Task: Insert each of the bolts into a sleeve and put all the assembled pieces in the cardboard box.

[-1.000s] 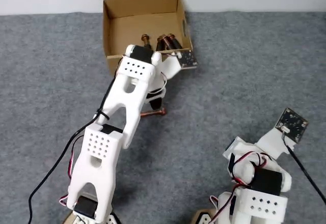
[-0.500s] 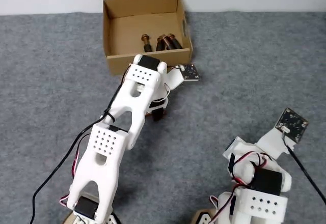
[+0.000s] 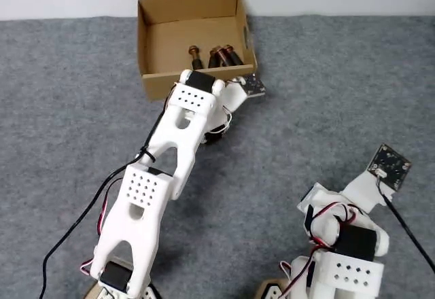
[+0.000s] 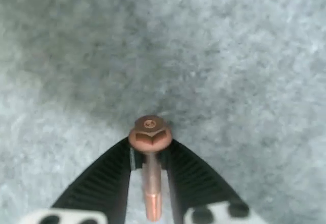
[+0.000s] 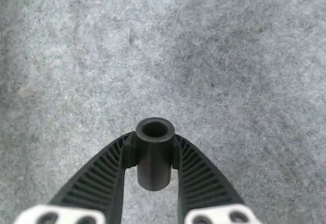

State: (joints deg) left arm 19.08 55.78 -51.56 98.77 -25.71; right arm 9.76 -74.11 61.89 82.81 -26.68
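A copper bolt [image 4: 151, 169] with a hex head sits upright between the black fingers of my left gripper [image 4: 150, 145], which is shut on it above grey carpet. In the high view the left arm reaches up the table, and its gripper [image 3: 215, 133] hangs just in front of the cardboard box [image 3: 194, 81]. Several copper-and-black assembled pieces [image 3: 217, 56] lie in the box's near right corner. My right gripper [image 5: 153, 145] is shut on a black sleeve [image 5: 154, 163] whose bore faces the camera. The right arm [image 3: 340, 241] stays folded at the bottom right.
Grey carpet [image 3: 326, 95] covers the table, with a white wall strip behind the box. The left arm's cable [image 3: 75, 224] trails toward the bottom left. Open carpet lies between the two arms and to the right of the box.
The left gripper came down from the box front onto a bolt lying on the carpet and has just closed on it. The right arm has not moved.
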